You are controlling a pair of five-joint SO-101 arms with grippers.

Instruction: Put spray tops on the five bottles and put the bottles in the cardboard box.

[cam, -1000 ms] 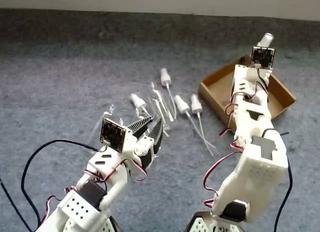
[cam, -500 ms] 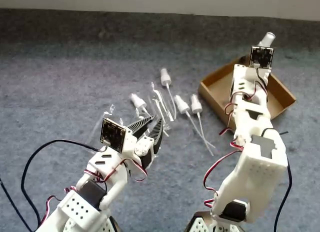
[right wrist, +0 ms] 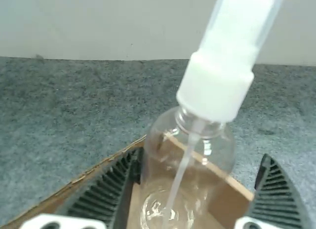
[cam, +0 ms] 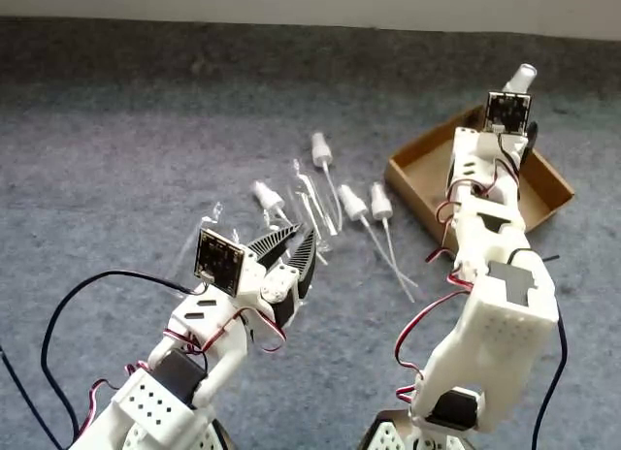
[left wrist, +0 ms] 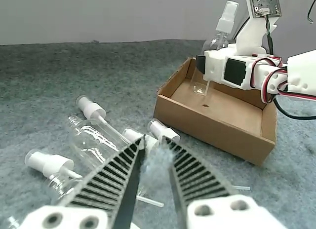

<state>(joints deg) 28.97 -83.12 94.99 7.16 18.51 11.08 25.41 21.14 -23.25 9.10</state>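
- The grey carpet (cam: 146, 130) covers the table. In the high view my arms come in from 5 and 7 o'clock.
- The cardboard box (cam: 424, 167) sits at 2 o'clock, open side up.
- My right gripper (right wrist: 200, 162) hangs over the box with its fingers spread wide around one bottle (right wrist: 197, 135). One finger lies against the clear wall and the other stands apart from it, so I judge the grip is off.
- That bottle stands upright inside the box with its spray top (right wrist: 224, 66) on (whether its base rests on the box floor I can't tell).
- My left gripper (left wrist: 154, 140) sits toward 7 o'clock, its fingers narrow with a slim gap, holding nothing.
- The nearest bottle (left wrist: 96, 140) lies on the carpet just beyond those fingertips, at about 12 o'clock from them. Its long axis runs roughly 11 to 5 o'clock, with the open end (left wrist: 91, 108) away from me. My left arm is plainly the nearer one, and I'd need to close across that axis.
- Three loose white tops (cam: 320, 149) lie nearby toward 1 o'clock (the other clear bodies are hard to make out).
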